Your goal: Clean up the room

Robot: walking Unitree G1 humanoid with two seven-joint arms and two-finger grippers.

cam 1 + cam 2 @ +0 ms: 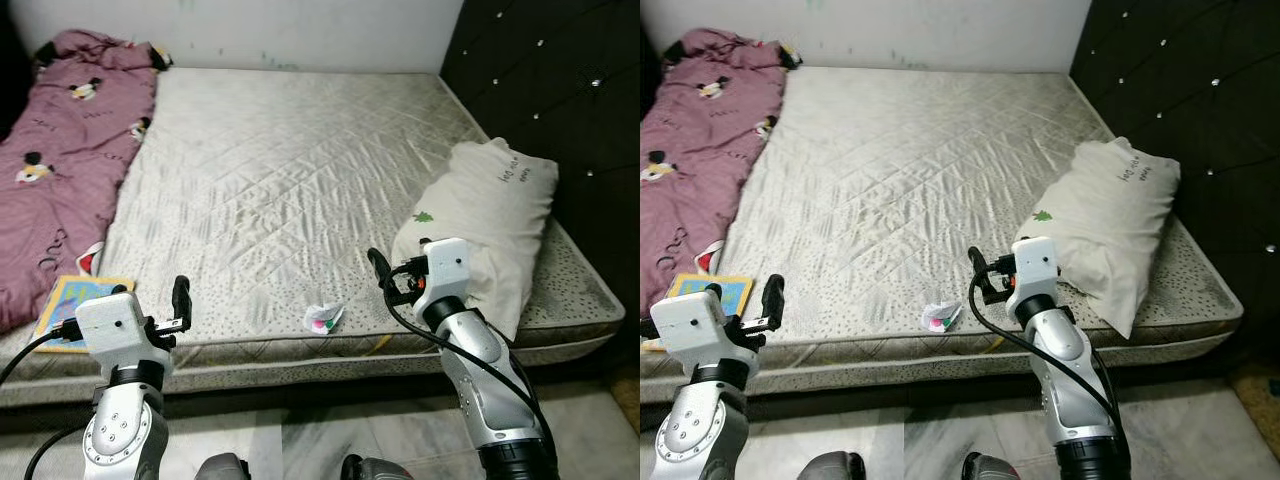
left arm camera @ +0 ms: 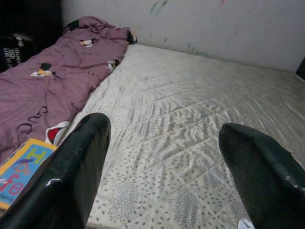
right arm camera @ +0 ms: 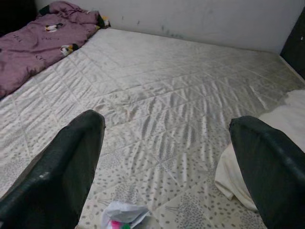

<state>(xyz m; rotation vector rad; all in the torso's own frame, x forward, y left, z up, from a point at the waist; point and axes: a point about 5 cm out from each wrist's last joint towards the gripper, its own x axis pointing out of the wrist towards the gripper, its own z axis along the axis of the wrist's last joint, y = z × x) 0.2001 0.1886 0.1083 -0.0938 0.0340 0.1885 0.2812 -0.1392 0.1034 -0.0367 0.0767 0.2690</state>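
Note:
A crumpled white wrapper [image 1: 323, 318] with pink and green specks lies on the pale quilted mattress [image 1: 280, 170], close to its front edge. A colourful book [image 1: 72, 305] rests at the front left, at the edge of a purple cartoon-print blanket [image 1: 60, 170]. My right gripper [image 3: 167, 123] hovers open over the front edge, just right of the wrapper [image 3: 123, 214] and left of a cream pillow [image 1: 485, 225]. My left gripper [image 2: 164, 131] is open too, held low at the front left beside the book [image 2: 19, 169], with nothing between its fingers [image 1: 181, 298].
The blanket runs along the mattress's left side up to the white back wall [image 1: 300, 30]. A dark tufted headboard [image 1: 560, 90] stands on the right. Pale tiled floor [image 1: 300, 430] lies in front of the bed.

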